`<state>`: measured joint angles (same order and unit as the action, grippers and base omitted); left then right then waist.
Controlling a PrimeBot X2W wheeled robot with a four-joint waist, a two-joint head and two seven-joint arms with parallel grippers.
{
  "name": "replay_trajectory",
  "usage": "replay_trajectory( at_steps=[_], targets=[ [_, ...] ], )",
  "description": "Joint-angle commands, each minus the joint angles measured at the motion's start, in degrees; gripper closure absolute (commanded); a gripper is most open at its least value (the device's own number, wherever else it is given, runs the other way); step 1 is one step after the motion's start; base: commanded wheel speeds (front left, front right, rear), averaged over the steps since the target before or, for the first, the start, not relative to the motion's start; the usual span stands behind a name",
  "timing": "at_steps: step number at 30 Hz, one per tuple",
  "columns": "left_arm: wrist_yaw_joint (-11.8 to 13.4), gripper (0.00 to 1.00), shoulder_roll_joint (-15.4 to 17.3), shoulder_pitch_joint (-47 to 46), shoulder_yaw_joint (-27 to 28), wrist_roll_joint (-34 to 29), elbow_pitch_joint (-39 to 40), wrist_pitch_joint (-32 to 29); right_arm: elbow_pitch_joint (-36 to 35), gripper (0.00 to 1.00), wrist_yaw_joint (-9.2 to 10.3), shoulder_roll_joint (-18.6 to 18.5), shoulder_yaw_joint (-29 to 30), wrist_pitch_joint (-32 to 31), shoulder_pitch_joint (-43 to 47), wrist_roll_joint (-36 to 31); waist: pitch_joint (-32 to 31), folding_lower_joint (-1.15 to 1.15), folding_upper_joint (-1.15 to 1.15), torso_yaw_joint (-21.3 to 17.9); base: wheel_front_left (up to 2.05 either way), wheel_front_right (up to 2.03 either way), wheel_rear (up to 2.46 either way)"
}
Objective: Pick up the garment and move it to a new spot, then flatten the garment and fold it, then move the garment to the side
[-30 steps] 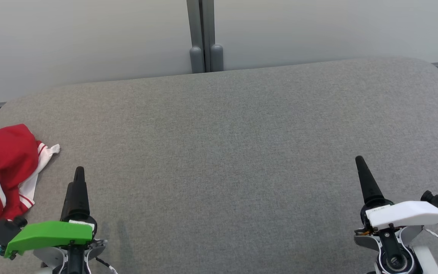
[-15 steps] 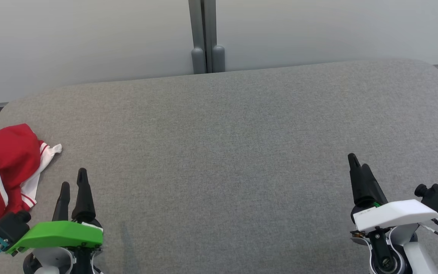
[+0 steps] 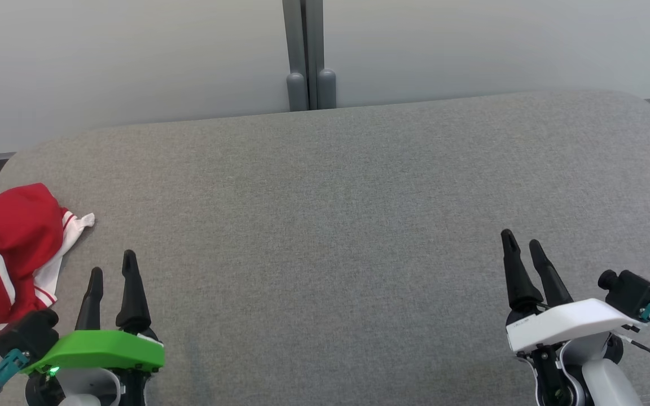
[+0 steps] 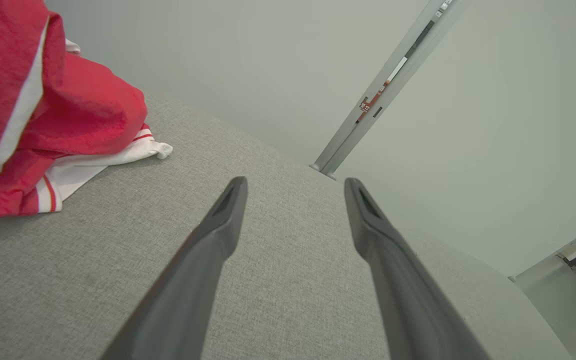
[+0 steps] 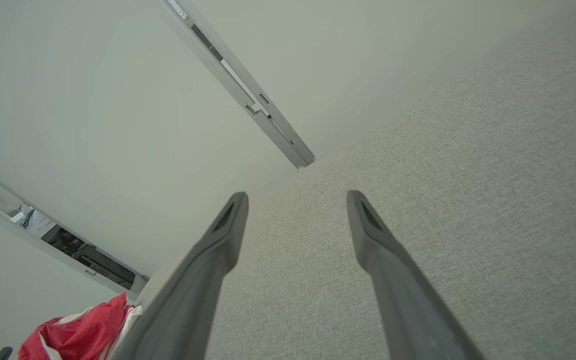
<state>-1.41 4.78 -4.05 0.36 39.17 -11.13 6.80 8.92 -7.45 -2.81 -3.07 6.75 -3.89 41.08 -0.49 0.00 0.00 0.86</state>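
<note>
The garment (image 3: 6, 254) is red with white stripes and lies crumpled at the far left of the grey cushioned surface (image 3: 325, 214). In the left wrist view the garment (image 4: 33, 110) bulges at the upper left, and in the right wrist view the garment (image 5: 80, 335) peeks in at the bottom left. My left gripper (image 3: 112, 264), under a green cover, stands open just right of the garment, touching nothing. Low on the right side, my right gripper (image 3: 521, 239), under a white cover, is open and empty. Left fingers (image 4: 218, 230) and right fingers (image 5: 220, 240) point over bare fabric.
A pale wall (image 3: 133, 56) with a grey vertical post (image 3: 308, 56) runs behind the surface. The cushion's rounded corners fall away at the far left and far right. Wide bare fabric lies between the two grippers.
Both grippers have rolled, so that each now shows two separate fingers instead of one. The right gripper has drifted left and the left one slightly right. The garment lies as before.
</note>
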Motion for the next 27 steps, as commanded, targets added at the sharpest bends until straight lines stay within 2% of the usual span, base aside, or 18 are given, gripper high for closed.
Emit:
replay_trajectory(
  at_steps=[1,16,27],
  targets=[
    [0.36,0.0,0.7,0.19,-0.06,-1.53,0.66,0.57,-0.78,0.0,-0.03,-0.38,-0.41,0.66,-0.16,-1.84,0.0,0.0,0.0,0.03,0.0,0.0,0.0],
    [1.96,0.0,1.53,0.71,-1.39,-10.47,0.48,2.83,-0.87,0.0,-0.04,-0.57,-1.89,2.12,-0.21,-11.8,-0.33,0.0,0.0,0.08,0.0,0.0,0.0],
    [2.23,0.0,2.55,0.88,-2.86,-15.84,-0.01,4.02,-1.37,0.0,-0.04,-0.51,-2.22,2.82,0.38,-18.11,-0.54,0.0,0.0,0.37,0.0,0.0,0.0]
  ],
)
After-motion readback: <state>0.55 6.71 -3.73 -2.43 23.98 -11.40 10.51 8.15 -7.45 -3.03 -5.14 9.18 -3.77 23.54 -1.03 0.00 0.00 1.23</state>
